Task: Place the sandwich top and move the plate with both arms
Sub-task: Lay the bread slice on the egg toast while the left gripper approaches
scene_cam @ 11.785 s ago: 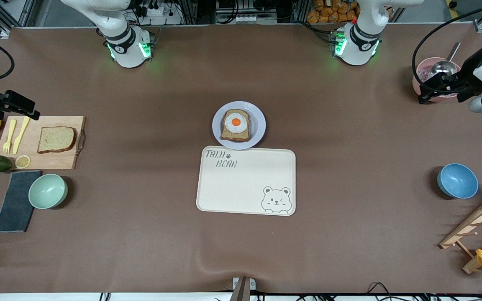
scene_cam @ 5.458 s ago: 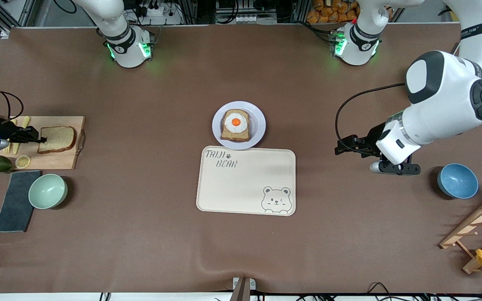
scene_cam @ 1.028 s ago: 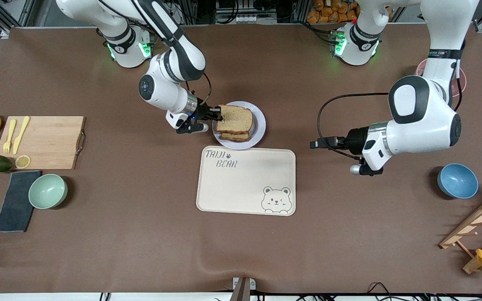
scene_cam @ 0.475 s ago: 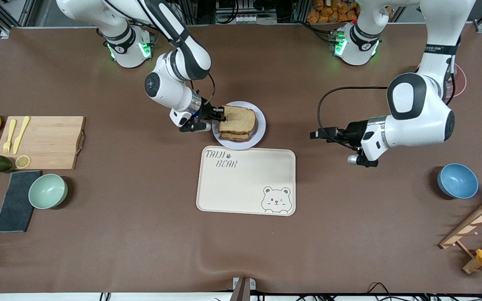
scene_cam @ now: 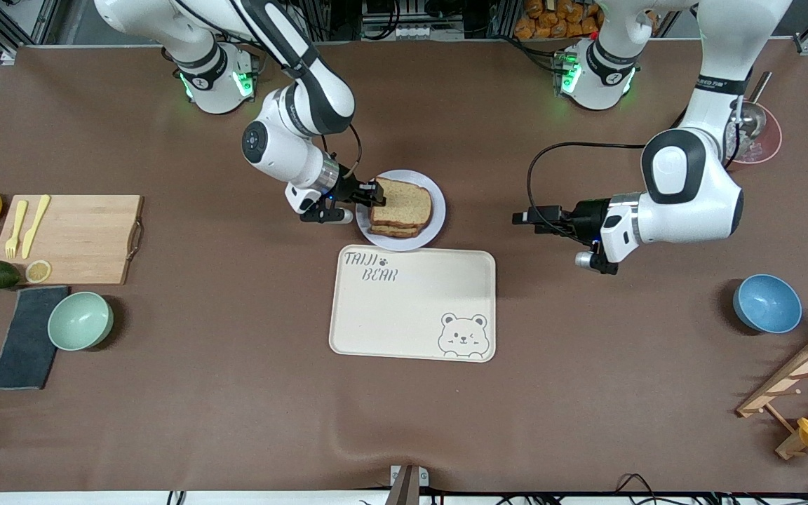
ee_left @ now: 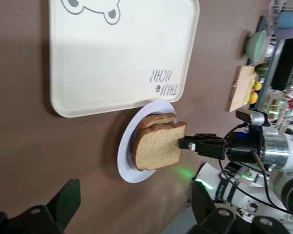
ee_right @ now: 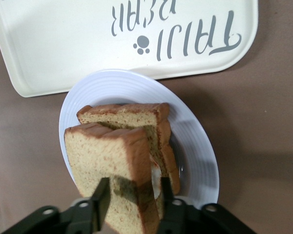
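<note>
**Top slice over the toast, laying in hand**

Front view: the step in hand looks like the laying of the sandwich top [scene_cam: 404,201] on the toast slice [scene_cam: 393,230] that lies on the plate [scene_cam: 435,210]. The plate stands mid-counter, touching the edge of the bear-printed tray [scene_cam: 411,308] that is farther from the camera. The right hand [scene_cam: 374,196] is at the edge of the sandwich top that faces the right arm's end of the counter. The left hand [scene_cam: 520,216] hovers over bare counter, apart from the plate, toward the left arm's end.

Left wrist view: the left hand [ee_left: 136,214] is spread wide and empty, pointed at the plate [ee_left: 124,161]. The sandwich top [ee_left: 158,146] sits tilted over the lower slice, its raised edge at the right hand [ee_left: 185,144]. The tray [ee_left: 112,58] lies just beside the plate.

Right wrist view: the sandwich top [ee_right: 105,156] rises steeply toward the right hand [ee_right: 134,200], and its lower edge rests on the toast slice [ee_right: 122,114]. Whether this hand clamps the bread or has let it go cannot be told. The plate [ee_right: 195,156] shows bare rim on both sides and meets the tray [ee_right: 88,39].

By my judgement, the next move calls for the right hand to be clear of the slice so that it settles flat. Then each hand needs to take its own side of the plate rim and lift level, or the slices may slide.
</note>
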Robot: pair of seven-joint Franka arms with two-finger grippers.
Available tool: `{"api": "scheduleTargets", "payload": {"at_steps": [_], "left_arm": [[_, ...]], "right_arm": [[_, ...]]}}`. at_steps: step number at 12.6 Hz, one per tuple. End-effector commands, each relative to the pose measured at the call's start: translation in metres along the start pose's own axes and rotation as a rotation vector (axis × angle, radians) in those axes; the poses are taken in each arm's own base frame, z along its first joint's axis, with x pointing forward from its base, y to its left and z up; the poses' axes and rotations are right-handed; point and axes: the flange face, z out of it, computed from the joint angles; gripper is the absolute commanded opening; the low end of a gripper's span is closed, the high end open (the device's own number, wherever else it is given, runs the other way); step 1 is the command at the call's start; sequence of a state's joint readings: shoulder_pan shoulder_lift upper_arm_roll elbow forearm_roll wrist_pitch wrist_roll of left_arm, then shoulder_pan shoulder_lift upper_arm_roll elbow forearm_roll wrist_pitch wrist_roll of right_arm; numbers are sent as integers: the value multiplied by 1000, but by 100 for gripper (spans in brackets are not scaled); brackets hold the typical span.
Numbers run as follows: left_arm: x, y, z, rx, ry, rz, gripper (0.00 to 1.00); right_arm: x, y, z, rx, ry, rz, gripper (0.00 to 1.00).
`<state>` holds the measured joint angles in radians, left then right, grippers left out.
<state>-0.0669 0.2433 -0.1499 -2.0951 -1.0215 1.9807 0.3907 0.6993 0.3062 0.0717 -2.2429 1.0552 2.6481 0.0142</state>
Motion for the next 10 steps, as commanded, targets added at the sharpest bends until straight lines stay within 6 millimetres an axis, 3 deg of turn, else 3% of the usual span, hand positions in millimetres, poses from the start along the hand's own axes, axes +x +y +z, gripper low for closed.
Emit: {"api": "scheduleTargets", "payload": {"at_steps": [1, 4, 8, 10], "left_arm": [[-14, -27, 24, -105, 13, -37, 100], [-13, -46, 46, -120, -12, 27, 100], [-16, -67, 75, -191, -14, -6, 100], [-29, -58, 106, -330, 33, -38, 100]], "right_arm": [[7, 0, -7, 27, -35, 41, 59], [17, 4, -26, 55, -66, 63, 64], [49, 27, -75, 104, -120, 134, 72], [65, 38, -106, 113, -88, 152, 74]]}}
